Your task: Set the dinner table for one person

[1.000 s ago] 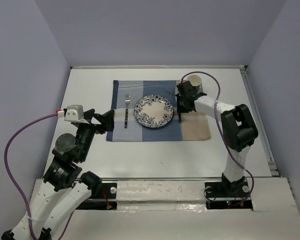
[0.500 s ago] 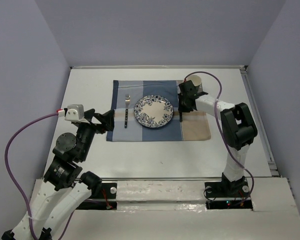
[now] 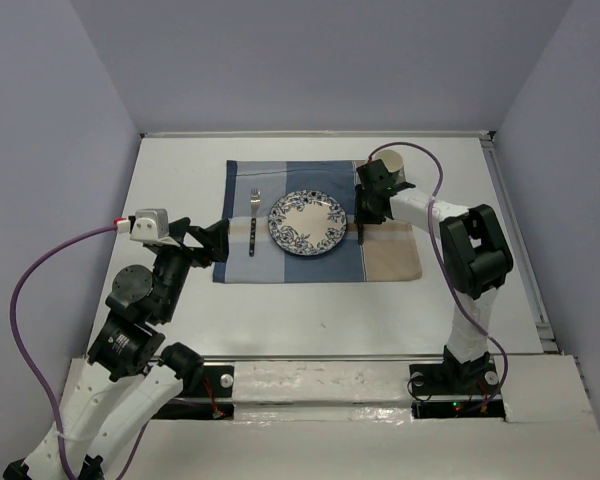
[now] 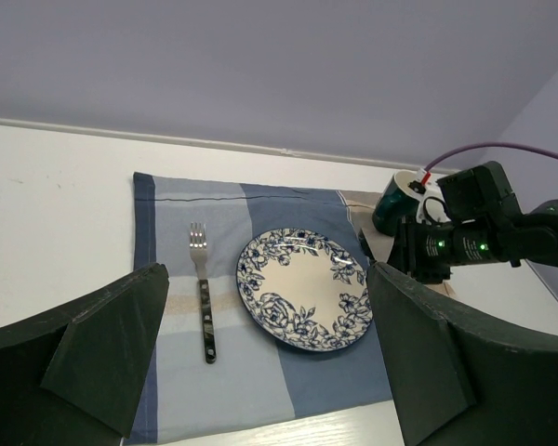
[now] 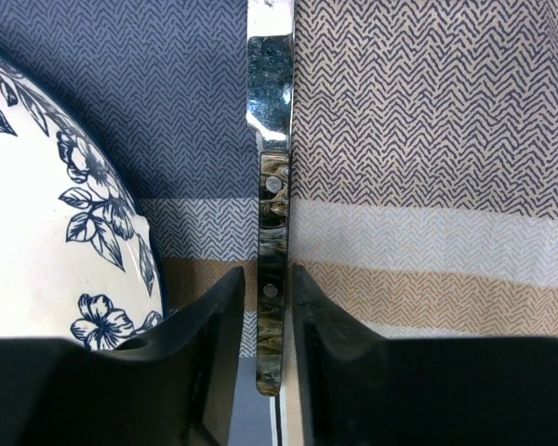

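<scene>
Pale purple walls stand on three sides of the white table [image 3: 180, 170]. A blue and tan cloth [image 3: 280, 262] lies flat in the middle of it. The plate [image 3: 307, 222] sits in the middle of the cloth. The fork [image 3: 252, 222] lies just to the left of the plate, with its points facing away from the arms. A cup [image 3: 392, 160] stands by the far right corner of the cloth. The knife [image 5: 272, 214] lies flat on the cloth, just to the right of the plate and in line with it. The right gripper [image 5: 269, 275] is down over the knife, with one finger close on each side of the handle. It is opening to let go of the handle. The left gripper [image 3: 216, 243] is wide open and holds nothing. It hangs near the left edge of the cloth. I think the job is almost done, since the plate, fork, cup and knife all look to be in their places. What seems left is for the right arm to leave the knife there and lift away.
</scene>
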Available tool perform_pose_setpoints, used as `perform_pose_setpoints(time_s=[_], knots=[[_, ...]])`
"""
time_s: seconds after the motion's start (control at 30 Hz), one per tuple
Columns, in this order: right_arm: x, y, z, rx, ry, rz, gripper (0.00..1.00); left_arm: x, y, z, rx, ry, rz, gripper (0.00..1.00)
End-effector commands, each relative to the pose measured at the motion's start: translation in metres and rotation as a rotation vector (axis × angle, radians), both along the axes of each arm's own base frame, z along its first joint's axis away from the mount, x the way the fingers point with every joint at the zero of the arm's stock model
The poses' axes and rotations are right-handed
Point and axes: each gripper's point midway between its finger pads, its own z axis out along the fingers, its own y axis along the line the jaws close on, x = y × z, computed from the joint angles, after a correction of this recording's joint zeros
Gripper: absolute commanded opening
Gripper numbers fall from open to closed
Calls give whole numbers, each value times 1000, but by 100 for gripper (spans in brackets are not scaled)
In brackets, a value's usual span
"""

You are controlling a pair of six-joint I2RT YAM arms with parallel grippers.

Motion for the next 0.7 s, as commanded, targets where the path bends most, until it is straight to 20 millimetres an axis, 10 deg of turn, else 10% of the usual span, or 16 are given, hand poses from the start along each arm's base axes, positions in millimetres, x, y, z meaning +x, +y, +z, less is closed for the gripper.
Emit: perform_pose_setpoints(time_s=[0.0, 0.2, 0.4, 0.67], knots=[[9, 6, 23, 29, -44, 13, 36, 2, -1, 9, -14, -38, -2, 99], [1, 10, 55, 70, -93, 59, 38, 2, 0, 10, -14, -40, 3, 99], [-25, 18, 145, 162, -310, 164, 38, 3, 2, 10, -14, -43, 8, 99], [-115, 17, 266, 392, -736, 362, 43, 5, 9, 12, -18, -59, 36, 99]])
